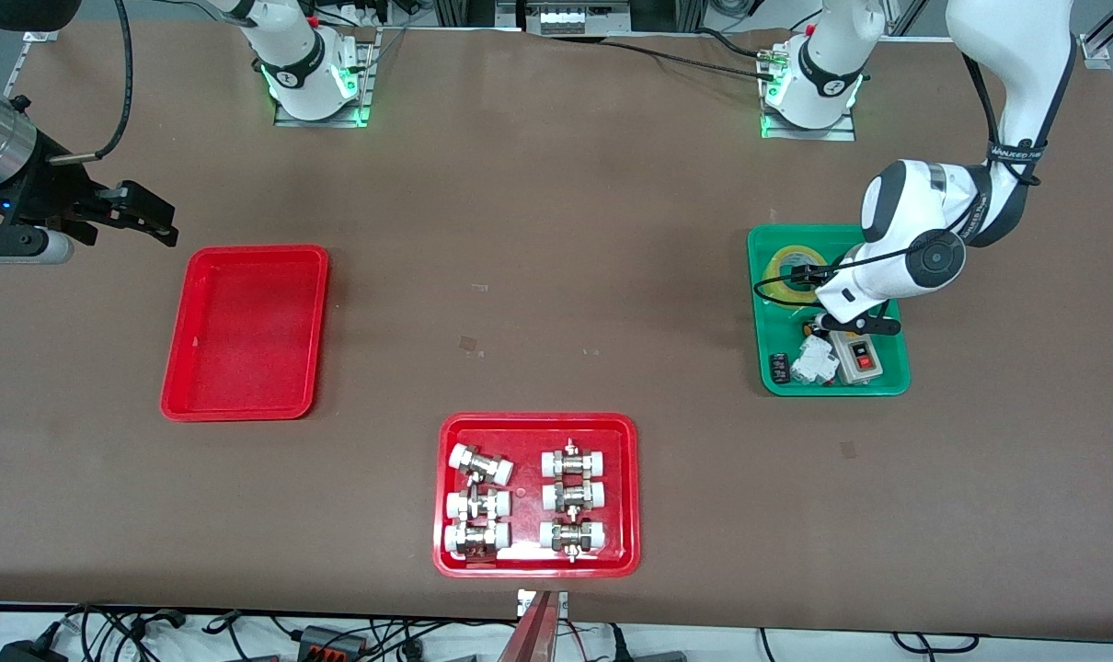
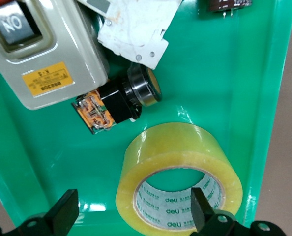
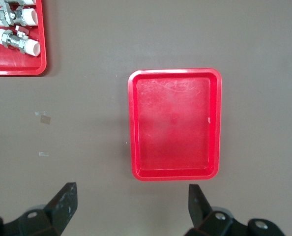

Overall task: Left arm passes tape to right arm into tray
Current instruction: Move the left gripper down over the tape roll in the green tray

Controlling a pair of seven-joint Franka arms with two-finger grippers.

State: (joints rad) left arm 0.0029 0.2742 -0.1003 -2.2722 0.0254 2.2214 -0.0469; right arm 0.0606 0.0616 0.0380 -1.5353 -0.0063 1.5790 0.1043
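The yellow translucent tape (image 1: pixel 785 272) (image 2: pixel 178 147) lies flat in the green tray (image 1: pixel 766 382), at the tray's part farther from the front camera. My left gripper (image 1: pixel 816 280) (image 2: pixel 133 196) is down over it and open. One finger (image 2: pixel 201 206) is above the pale core and the other finger (image 2: pixel 65 211) above the tray outside the roll, neither pressing on it. The plain red tray (image 1: pixel 244 333) (image 3: pixel 175 125) is empty, toward the right arm's end. My right gripper (image 1: pixel 156 221) (image 3: pixel 131 196) hovers open over the bare table beside that tray, holding nothing.
The green tray (image 2: pixel 224 73) also holds a beige switch box (image 1: pixel 855 359) (image 2: pixel 38 54), a white part (image 1: pixel 812 360) and a black push-button (image 2: pixel 124 98). A wider red tray (image 1: pixel 538 568) (image 3: pixel 18 71) with several metal fittings sits near the front edge.
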